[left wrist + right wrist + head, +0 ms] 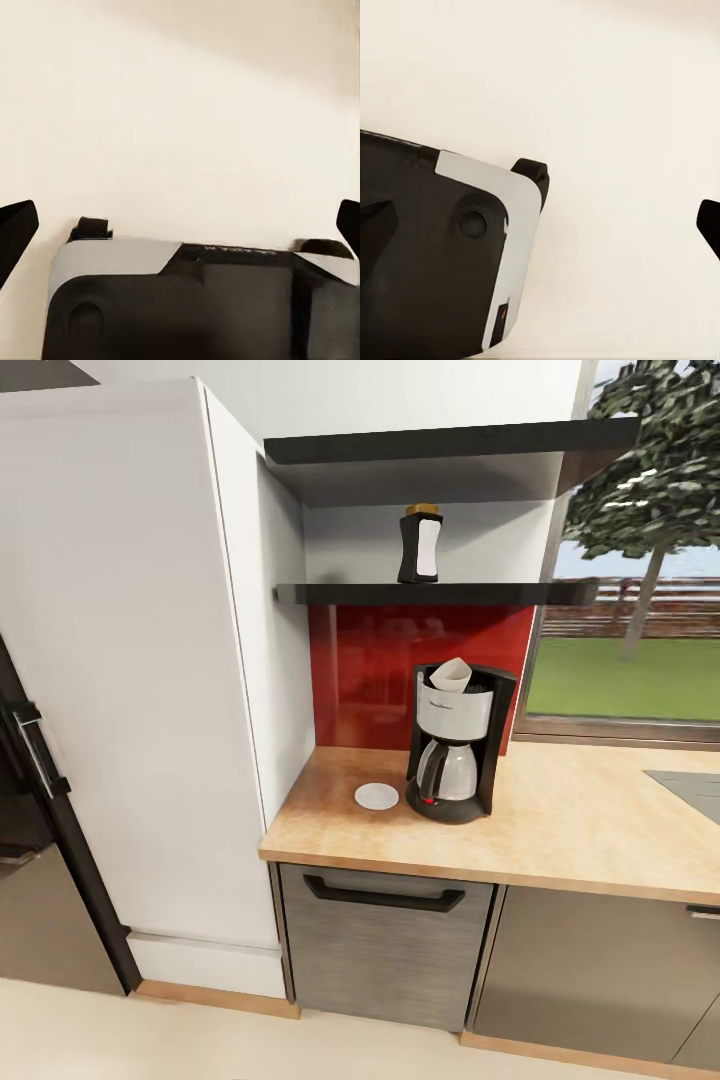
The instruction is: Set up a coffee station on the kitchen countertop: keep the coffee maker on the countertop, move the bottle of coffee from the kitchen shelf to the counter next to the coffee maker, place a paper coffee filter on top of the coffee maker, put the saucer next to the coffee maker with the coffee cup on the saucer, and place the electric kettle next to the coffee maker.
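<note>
The black coffee maker (455,750) with its steel carafe stands on the wood-grain countertop (570,830) against the red backsplash. A cream paper coffee filter (451,674) sits in its top. Just to the left of its base lies the white saucer (377,796), with nothing on it. The bottle of coffee (420,545) stands upright on the lower black kitchen shelf (500,593) above. The coffee cup and electric kettle are out of view. My left gripper (180,225) and right gripper (540,225) hang open over the cream floor, holding nothing.
A tall white cabinet (130,660) flanks the counter's left end, with a black fridge (30,780) beyond it. A second shelf (450,445) hangs higher. A window (640,640) and a grey inset (690,785) lie to the right. The robot's base (187,300) shows below the grippers.
</note>
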Controlling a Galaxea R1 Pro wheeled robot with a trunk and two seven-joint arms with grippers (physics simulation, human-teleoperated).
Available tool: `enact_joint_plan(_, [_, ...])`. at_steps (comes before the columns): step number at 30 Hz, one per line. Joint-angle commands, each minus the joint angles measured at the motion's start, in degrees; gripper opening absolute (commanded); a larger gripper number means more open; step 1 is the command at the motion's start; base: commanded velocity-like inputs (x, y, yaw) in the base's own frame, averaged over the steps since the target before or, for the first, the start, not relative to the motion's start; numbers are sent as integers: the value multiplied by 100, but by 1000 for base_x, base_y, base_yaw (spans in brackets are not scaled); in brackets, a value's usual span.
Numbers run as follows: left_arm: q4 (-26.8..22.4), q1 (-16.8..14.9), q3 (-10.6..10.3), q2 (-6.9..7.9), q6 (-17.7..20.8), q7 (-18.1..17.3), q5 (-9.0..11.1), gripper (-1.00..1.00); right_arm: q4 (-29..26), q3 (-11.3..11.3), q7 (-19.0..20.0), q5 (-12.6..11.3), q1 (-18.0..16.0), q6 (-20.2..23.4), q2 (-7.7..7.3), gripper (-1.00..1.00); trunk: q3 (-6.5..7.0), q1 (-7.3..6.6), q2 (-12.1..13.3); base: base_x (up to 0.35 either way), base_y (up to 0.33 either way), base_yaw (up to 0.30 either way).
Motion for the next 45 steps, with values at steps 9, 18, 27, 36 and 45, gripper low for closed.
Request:
enact_joint_plan(9, [-4328, -250, -622, -214, 2229, -2144, 49, 100, 23, 40, -12, -50, 13, -47, 20, 100, -6, 1, -5, 0, 0, 0])
enact_joint_plan(18, [-4467, -1191, -692, -730, 3141, -3023, 53, 100, 23, 43, -14, -51, 14, -48, 21, 100, -6, 1, -5, 0, 0, 0])
enact_joint_plan(27, [-4457, -2822, -1074, -861, 3593, -3503, 61, 100, 23, 44, -14, -51, 17, -48, 21, 100, -6, 1, -5, 0, 0, 0])
enact_joint_plan(36, [-4435, -4768, -1118, -861, 3618, -3539, 878, 100, 25, 39, -22, -51, 19, -51, 21, 100, -6, 1, -5, 0, 0, 0])
enact_joint_plan(45, [-4024, -6354, -1115, -861, 3614, -3508, 1306, 100, 22, 36, -52, -52, 19, -55, 21, 100, -6, 1, -5, 0, 0, 0])
